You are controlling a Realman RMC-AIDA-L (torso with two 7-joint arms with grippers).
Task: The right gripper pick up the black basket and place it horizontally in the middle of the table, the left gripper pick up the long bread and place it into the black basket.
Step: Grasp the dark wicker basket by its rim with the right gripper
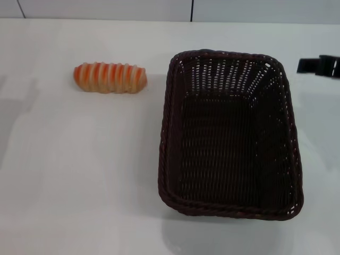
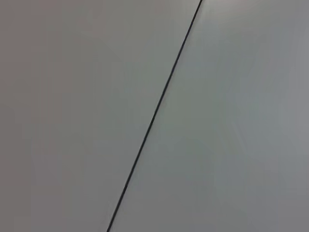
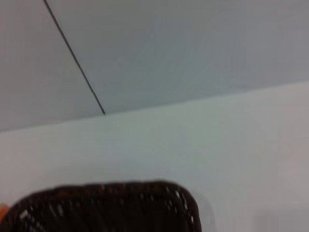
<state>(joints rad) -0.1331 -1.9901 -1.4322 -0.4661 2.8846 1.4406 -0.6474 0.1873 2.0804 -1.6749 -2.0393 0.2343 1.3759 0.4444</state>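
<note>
Wicker basket (image 1: 229, 135) sits right of centre on the desk (image 1: 79, 170), long side running near-to-far. Looks light and stiff, so grab the braided rim. Right end effector (image 1: 317, 65) hovers far right; can't tell its fingers.

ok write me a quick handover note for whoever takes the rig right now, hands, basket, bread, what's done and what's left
Right hand: at the table's far right edge, just beyond the black basket's far right corner, holding nothing; open or shut can't be told.
Left hand: not in view; its wrist camera shows only a wall.
Black basket: empty, right of centre on the table, long side running away from the robot.
Long bread: far left of the basket, apart from it.
Done: nothing yet.
Left: turn and centre the basket, then put the bread inside.
</note>
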